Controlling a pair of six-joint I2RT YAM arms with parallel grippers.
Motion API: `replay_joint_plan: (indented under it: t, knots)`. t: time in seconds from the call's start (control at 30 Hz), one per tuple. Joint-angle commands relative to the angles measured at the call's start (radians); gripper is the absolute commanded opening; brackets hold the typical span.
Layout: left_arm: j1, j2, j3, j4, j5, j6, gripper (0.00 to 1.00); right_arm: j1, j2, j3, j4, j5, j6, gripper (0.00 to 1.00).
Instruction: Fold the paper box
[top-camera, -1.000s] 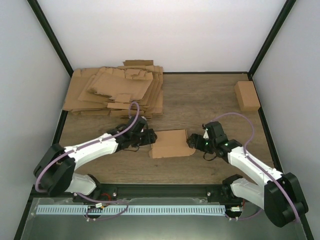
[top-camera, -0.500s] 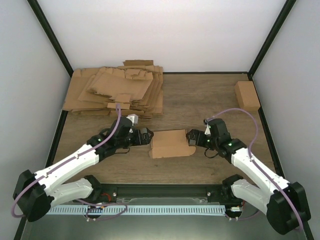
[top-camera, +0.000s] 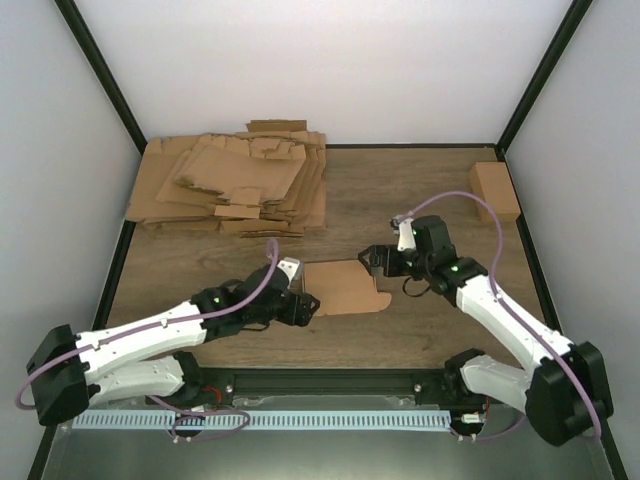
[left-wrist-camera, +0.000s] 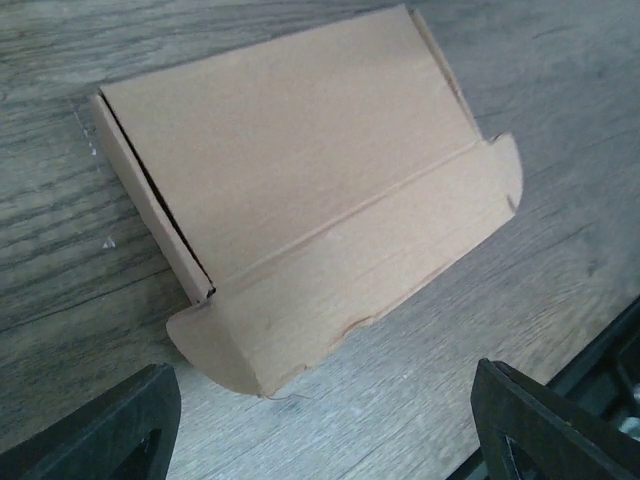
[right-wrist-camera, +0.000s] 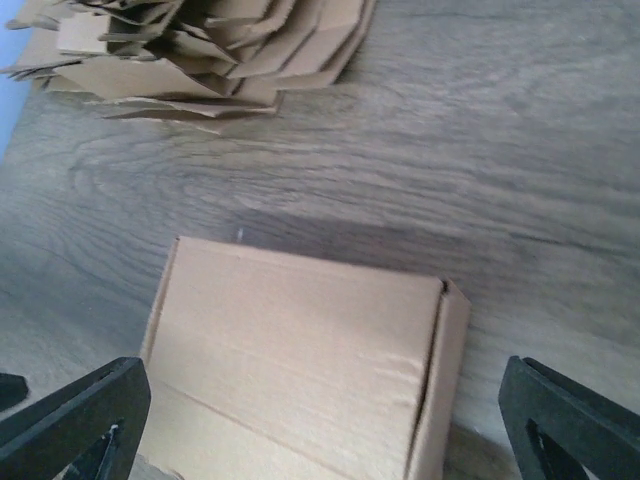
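Observation:
The paper box (top-camera: 345, 287) lies low on the wooden table between my two arms, its lid down and a front flap with rounded corners spread toward the near edge. My left gripper (top-camera: 300, 305) is at its near-left corner, open; in the left wrist view the paper box (left-wrist-camera: 300, 190) lies ahead of the left gripper (left-wrist-camera: 320, 440), with bare table between the fingers. My right gripper (top-camera: 378, 258) hovers at the far-right corner, open. In the right wrist view its fingers (right-wrist-camera: 70, 420) stand wide to either side of the paper box (right-wrist-camera: 300, 350), apart from it.
A thick heap of flat cardboard sheets (top-camera: 235, 185) fills the back left and shows in the right wrist view as the heap (right-wrist-camera: 200, 50). A small closed carton (top-camera: 495, 190) stands at the back right by the black frame post.
My left gripper has swung from the box's left side to its near-left corner. My right gripper has moved back from the right edge to the far-right corner. Both jaws have spread wider.

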Motion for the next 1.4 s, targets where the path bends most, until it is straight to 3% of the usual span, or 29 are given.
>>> replay_joint_plan:
  t: [0.0, 0.27, 0.43, 0.63, 0.77, 0.9, 1.2, 1.37]
  knots:
    - [-0.092, 0.048, -0.025, 0.02, -0.202, 0.013, 0.82, 0.007, 0.089, 0.076, 0.08, -0.12, -0.127, 0.98]
    - [-0.154, 0.129, -0.091, 0.06, -0.258, -0.053, 0.66, 0.013, 0.278, 0.138, 0.205, -0.249, -0.227, 0.94]
    - [-0.151, 0.091, -0.144, 0.092, -0.213, -0.115, 0.64, 0.022, 0.338, 0.163, 0.166, -0.147, -0.207, 0.94]
    - [-0.106, 0.064, -0.192, 0.195, -0.087, -0.139, 0.64, 0.022, 0.329, 0.115, 0.188, -0.152, -0.203, 0.95]
    - [0.022, 0.065, -0.212, 0.279, 0.103, -0.174, 0.64, 0.022, 0.345, 0.119, 0.16, -0.102, -0.175, 0.95]
    - [0.117, 0.059, -0.213, 0.302, 0.214, -0.215, 0.62, 0.022, 0.314, 0.107, 0.089, 0.008, -0.1, 0.94]
    - [0.119, 0.116, -0.139, 0.223, 0.252, -0.218, 0.54, 0.022, 0.088, 0.007, -0.059, -0.008, 0.008, 0.78]
    - [0.118, 0.181, -0.12, 0.233, 0.263, -0.223, 0.51, 0.041, 0.052, -0.002, -0.116, 0.012, 0.087, 0.77]
